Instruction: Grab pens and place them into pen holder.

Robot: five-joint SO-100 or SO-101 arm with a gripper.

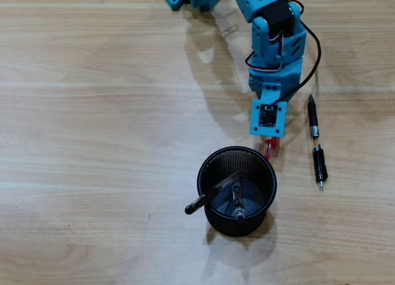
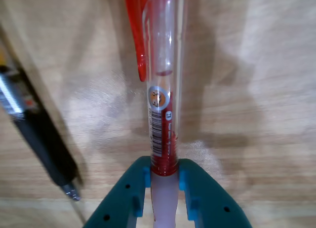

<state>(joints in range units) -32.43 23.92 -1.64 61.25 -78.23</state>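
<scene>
The round black wire-mesh pen holder [image 1: 237, 189] stands upright on the light wooden table [image 1: 92, 143]. You can see through its mesh wall, and its rim is solid. Two pens lean inside it. One is a clear pen with a black cap [image 1: 212, 194], and its capped end sticks out over the cup's left rim in the overhead view. The other is a grey and clear pen [image 1: 237, 202] standing steeply near the middle of the cup.

The red pen [image 2: 163, 90] has a see-through barrel with a red clip, a small round sticker and a barcode. The blue arm's gripper [image 2: 164, 181] has its two teal fingers [image 2: 197, 188] squeezed on the red band near one end of this pen. In the overhead view the gripper [image 1: 270, 143] sits just beyond the cup's far rim, and only a small red bit of the pen [image 1: 271, 148] peeks out under the arm, close to the rim. The rest is hidden by the arm. I cannot tell if the pen touches the cup.

A black and clear pen [image 1: 316, 143] lies flat on the table to the right of the cup, apart from it. In the wrist view this pen [image 2: 34, 134] is blurry and cut off at the left edge.
</scene>
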